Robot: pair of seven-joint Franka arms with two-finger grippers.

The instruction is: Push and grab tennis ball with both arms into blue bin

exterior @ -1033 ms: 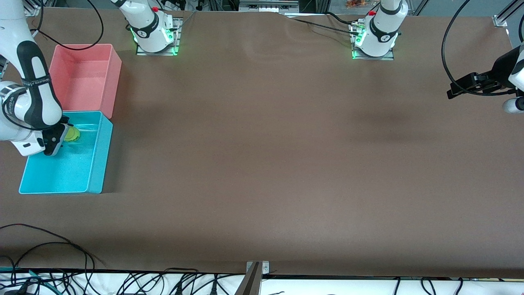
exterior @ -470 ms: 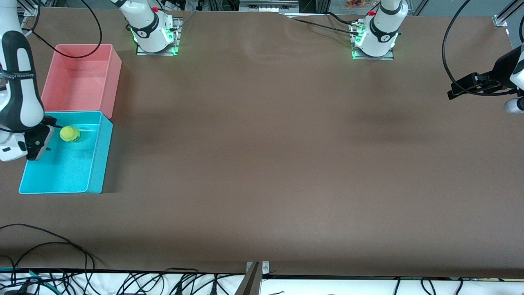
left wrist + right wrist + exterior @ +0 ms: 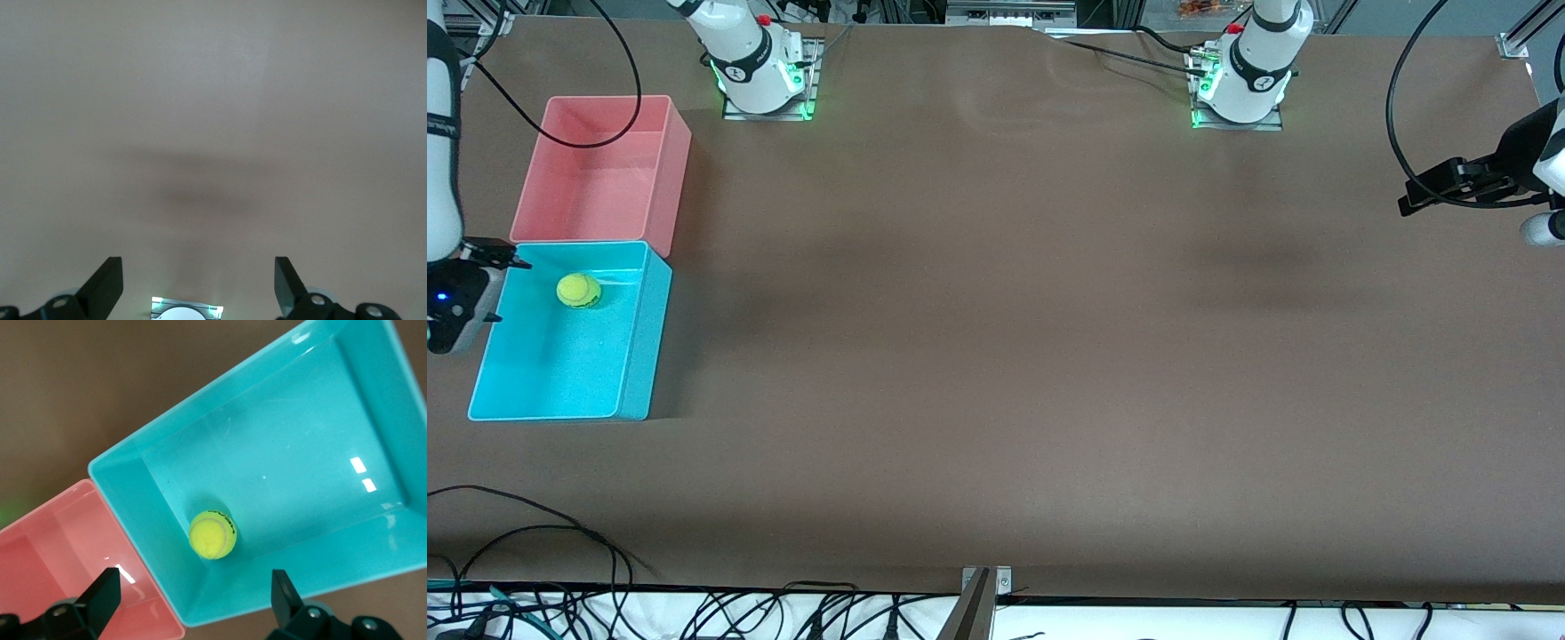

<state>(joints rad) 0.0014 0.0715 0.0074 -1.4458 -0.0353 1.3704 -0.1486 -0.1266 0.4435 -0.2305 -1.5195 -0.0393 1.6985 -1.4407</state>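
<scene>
Tennis ball (image 3: 579,290) sits in blue bin (image 3: 633,356); right gripper (image 3: 193,603) wide, empty over bin edge; left gripper (image 3: 199,288) wide, empty over table (image 3: 996,356).

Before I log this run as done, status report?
Both tools open and empty: right tool above blue bin, left tool waiting over bare table. Tennis ball in bin. Nothing obstructing.

A robot lab: two white robot arms (image 3: 751,53) bolted to a big brown surface (image 3: 1049,356), with black cables (image 3: 534,604) along its edge.
</scene>
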